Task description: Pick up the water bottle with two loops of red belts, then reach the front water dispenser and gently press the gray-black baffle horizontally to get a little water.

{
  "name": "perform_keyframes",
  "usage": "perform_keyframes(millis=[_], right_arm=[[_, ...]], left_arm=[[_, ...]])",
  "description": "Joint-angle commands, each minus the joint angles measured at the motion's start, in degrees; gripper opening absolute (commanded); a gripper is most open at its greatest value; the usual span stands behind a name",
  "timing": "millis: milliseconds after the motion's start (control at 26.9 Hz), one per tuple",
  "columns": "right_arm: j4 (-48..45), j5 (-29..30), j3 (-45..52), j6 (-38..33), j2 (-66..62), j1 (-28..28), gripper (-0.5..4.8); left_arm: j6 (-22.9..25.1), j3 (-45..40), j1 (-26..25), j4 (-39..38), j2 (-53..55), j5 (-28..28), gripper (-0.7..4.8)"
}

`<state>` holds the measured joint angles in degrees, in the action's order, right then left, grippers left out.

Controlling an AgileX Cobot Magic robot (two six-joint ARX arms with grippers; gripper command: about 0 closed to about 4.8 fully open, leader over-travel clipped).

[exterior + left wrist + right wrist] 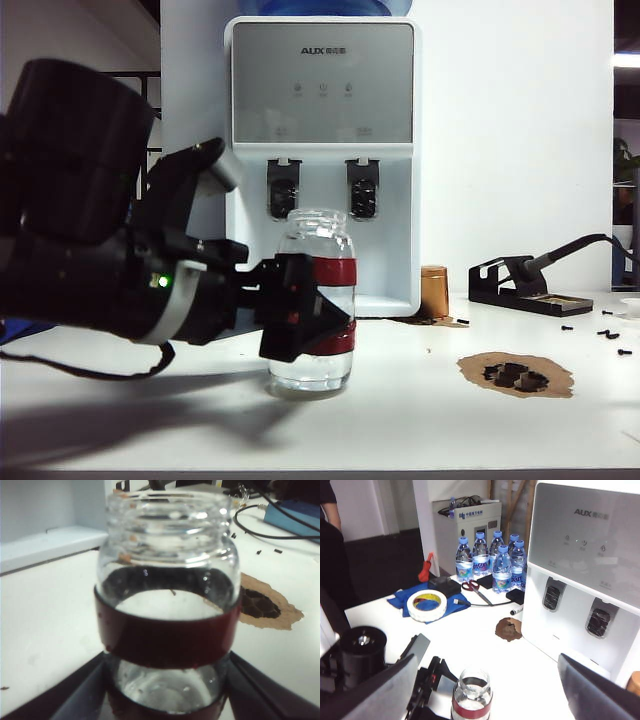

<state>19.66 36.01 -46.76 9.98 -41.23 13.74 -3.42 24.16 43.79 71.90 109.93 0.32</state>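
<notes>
Left end effector (300,322) astride water bottle (318,245)

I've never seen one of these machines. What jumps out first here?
A clear glass jar with two dark-red bands stands mid-table, and the bulky black left gripper reaches in from the left, its fingers closed on either side of it. Behind stands a tall white water dispenser with a gray front panel. The right gripper hovers open above the table.

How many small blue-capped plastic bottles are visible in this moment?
6, all seen only in the right wrist view, clustered on the table beside the water dispenser: four at the back, two in front. Others may be hidden behind them.
</notes>
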Motion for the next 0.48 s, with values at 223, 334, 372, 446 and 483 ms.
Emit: perform_keyframes(millis=[223,334,372,446,483], right_arm=[[-10.12,1.4,5.05,-5.55,1.97,0.11,4.79],[-9.64,4.13,5.99,-6.14,3.69,0.11,4.79],[-8.28,4.11,6.05,-6.73,4.79,0.11,4.79],[-7.56,4.07,6.05,-6.73,6.51,0.11,4.79],[-7.58,3.82,6.05,-6.73,7.34,0.11,4.79]], left_arm=[[3.58,0.09,0.02,2.51,6.08,0.33,-0.05],[4.52,0.09,0.02,2.56,7.34,0.33,-0.05],[4.66,0.07,-0.02,2.19,7.56,0.2,-0.05],[5.01,0.07,-0.02,2.14,7.54,0.13,-0.05],[5.07,0.07,-0.02,2.16,7.54,0.09,-0.05]])
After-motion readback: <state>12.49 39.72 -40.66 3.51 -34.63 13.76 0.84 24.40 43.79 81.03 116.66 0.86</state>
